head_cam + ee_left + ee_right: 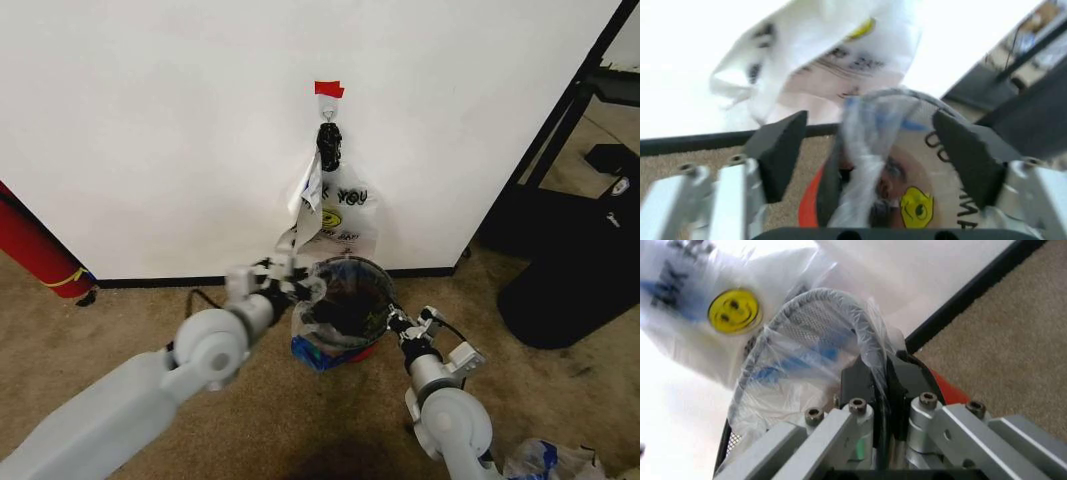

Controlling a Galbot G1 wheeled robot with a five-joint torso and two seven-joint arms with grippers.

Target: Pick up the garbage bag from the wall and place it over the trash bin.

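In the head view, the trash bin (352, 300) is seen on the carpet just before the wall (180, 130), with the garbage bag (320, 335) pulled over its rim. The left gripper (290, 280) is at one side of the rim, the right gripper (392, 322) at the other. A second bag (340, 215) hangs from the hook (329, 112).

In the left wrist view, the pads (777, 150) are spread wide, with bunched plastic between them.

In the right wrist view, the fingers (860, 385) are pressed together on the bag film at the rim.

Brown carpet (120, 330), red cylinder (35, 245), dark shelving (590, 110) at right.
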